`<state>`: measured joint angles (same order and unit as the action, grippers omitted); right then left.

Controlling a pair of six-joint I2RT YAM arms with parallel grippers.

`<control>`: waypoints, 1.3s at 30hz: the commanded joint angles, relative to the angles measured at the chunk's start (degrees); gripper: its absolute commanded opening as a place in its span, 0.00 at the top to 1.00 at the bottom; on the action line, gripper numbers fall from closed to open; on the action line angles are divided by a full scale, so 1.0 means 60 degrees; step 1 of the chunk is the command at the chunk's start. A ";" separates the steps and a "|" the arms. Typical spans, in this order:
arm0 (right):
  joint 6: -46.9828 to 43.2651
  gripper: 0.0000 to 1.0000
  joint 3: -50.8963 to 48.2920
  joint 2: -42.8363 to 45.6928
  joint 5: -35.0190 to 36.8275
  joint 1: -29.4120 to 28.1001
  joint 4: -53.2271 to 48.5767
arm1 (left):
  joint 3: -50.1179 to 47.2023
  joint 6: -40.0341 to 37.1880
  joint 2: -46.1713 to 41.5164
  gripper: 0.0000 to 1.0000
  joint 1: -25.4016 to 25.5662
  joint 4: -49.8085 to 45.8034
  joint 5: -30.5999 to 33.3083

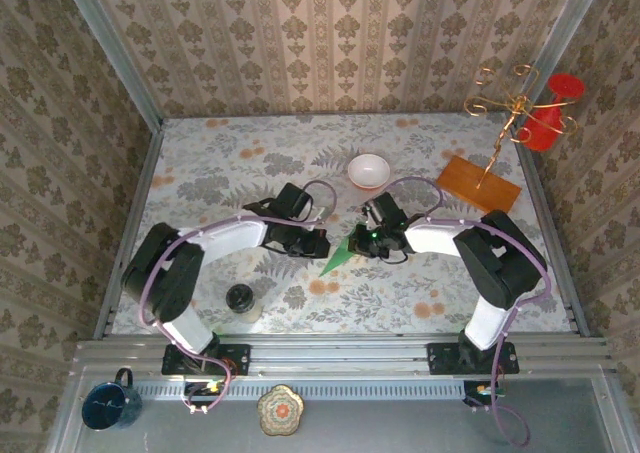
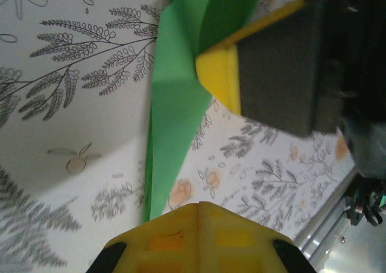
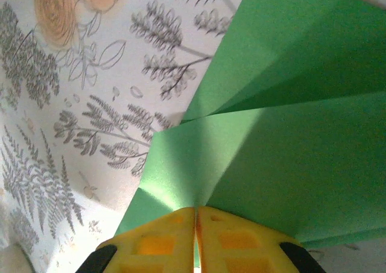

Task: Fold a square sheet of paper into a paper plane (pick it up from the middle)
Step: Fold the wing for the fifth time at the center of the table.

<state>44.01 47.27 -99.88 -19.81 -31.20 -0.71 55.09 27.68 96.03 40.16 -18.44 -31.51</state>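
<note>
**Floral tabletop: green dart between the two grippers**

Flower-and-fern printed cloth covers the table [image 1: 200, 183], with damask-papered walls on three sides. The paper plane [image 1: 337, 258] sits at table centre, between the grippers. It is thin, matte, bright-green paper folded into a narrow pointed wedge with sharp creases and overlapping flaps.

- **Long axis:** diagonal in the top view. The wide end is up at the grippers and the tip points near-left, toward the arm bases.
- **Right gripper [image 3: 196, 234]:** yellow fingers slightly open at the plane's wide end, with green paper in the seam.
- **Left gripper [image 2: 199, 228]:** clenched. The plane's narrow end runs just beside its fingertips, and I cannot tell if it is pinched.
- **Beyond:** a glossy white bowl [image 1: 368, 170] and an orange-brown wooden board [image 1: 478, 183].
</note>
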 commanded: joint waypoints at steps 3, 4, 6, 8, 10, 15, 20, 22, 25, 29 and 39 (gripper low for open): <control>-0.0027 0.87 -0.0235 -0.0258 -0.0305 -0.0073 -0.0286 | 0.0314 0.0714 0.0796 0.94 0.0124 0.0685 -0.0122; -0.0029 0.87 -0.0246 -0.0251 -0.0309 -0.0073 -0.0261 | 0.0377 0.0733 0.0921 0.94 0.0163 0.0741 -0.0139; -0.0025 0.87 -0.0246 -0.0258 -0.0316 -0.0073 -0.0250 | 0.0534 0.0771 0.1114 0.94 0.0226 0.0758 -0.0100; -0.0011 0.87 -0.0260 -0.0258 -0.0303 -0.0073 -0.0221 | 0.0629 0.0797 0.1241 0.94 0.0259 0.0811 -0.0021; 0.0004 0.87 -0.0260 -0.0287 -0.0302 -0.0066 -0.0191 | 0.0659 0.0877 0.1355 0.94 0.0253 0.0918 0.0054; 0.0005 0.87 -0.0231 -0.0302 -0.0302 -0.0073 -0.0175 | 0.0771 0.0916 0.1627 0.95 0.0267 0.0921 0.0141; 0.0004 0.87 -0.0180 -0.0302 -0.0301 -0.0073 -0.0176 | 0.0863 0.0849 0.1898 0.95 0.0264 0.0728 0.0212; -0.0010 0.87 -0.0145 -0.0288 -0.0295 -0.0073 -0.0202 | 0.0982 0.0785 0.2032 0.95 0.0260 0.0537 0.0224; -0.0016 0.87 -0.0114 -0.0265 -0.0267 -0.0073 -0.0235 | 0.0983 0.0755 0.2121 0.95 0.0261 0.0395 0.0321; -0.0039 0.87 -0.0048 -0.0165 -0.0185 -0.0066 -0.0292 | 0.0963 0.0712 0.2258 0.96 0.0253 0.0124 0.0444; -0.0381 0.86 0.0370 0.0736 0.0182 -0.0059 -0.0441 | 0.0838 0.0645 0.2364 0.96 0.0275 -0.0135 0.0544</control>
<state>43.35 47.27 -97.97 -20.80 -31.42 -1.63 60.42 32.16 107.85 41.58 -14.74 -30.39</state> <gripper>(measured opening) 0.143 0.065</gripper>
